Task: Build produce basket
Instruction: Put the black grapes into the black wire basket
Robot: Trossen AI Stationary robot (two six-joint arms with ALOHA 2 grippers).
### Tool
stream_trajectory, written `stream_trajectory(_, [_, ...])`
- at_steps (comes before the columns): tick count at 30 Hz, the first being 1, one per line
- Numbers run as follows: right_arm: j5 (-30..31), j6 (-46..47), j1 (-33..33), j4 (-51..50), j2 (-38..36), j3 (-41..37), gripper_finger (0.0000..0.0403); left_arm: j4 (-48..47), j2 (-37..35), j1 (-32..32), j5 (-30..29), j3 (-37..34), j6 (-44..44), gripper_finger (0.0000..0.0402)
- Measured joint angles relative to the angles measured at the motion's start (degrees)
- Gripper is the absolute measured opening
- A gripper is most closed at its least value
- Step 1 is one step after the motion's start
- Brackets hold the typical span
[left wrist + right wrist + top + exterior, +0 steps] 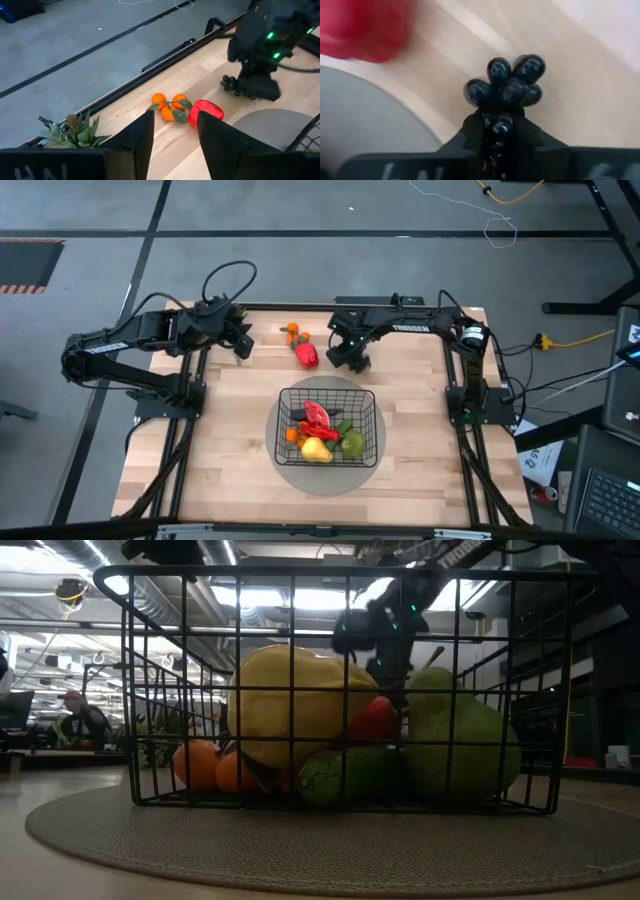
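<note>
Right gripper (496, 125) fingers pinching dark grapes (506, 85), stem hidden; left gripper (174, 132) fingers spread, basket (328, 426) part-filled

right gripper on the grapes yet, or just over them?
Touching. In the right wrist view the right gripper has its two dark fingers closed on the grapes, with the bunch sticking out past the tips and no gap showing.
</note>
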Motion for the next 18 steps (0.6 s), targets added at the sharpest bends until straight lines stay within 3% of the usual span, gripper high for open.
stream_trajectory(4, [0.0,-3.5,0.0,-6.2,0.0,8.2,0.0029,-1.6,0.0,0.0,0.0,0.0,0.0,0.0146])
stream_trajectory(9, [0.0,-9.1,0.5,-16.1,0.0,23.0,0.0026,-2.6,0.0,0.0,0.0,0.0,-0.1,0.0146])
stream_trajectory(15, [-6.9,-14.4,4.0,-27.1,-0.1,42.8,0.0022,-2.6,0.0,0.0,0.0,0.0,-0.1,0.0146])
stream_trajectory(18, [-7.2,-15.3,6.7,-30.5,-0.2,50.3,0.0021,-2.6,0.0,0.0,-0.1,0.0,0.0,0.0146])
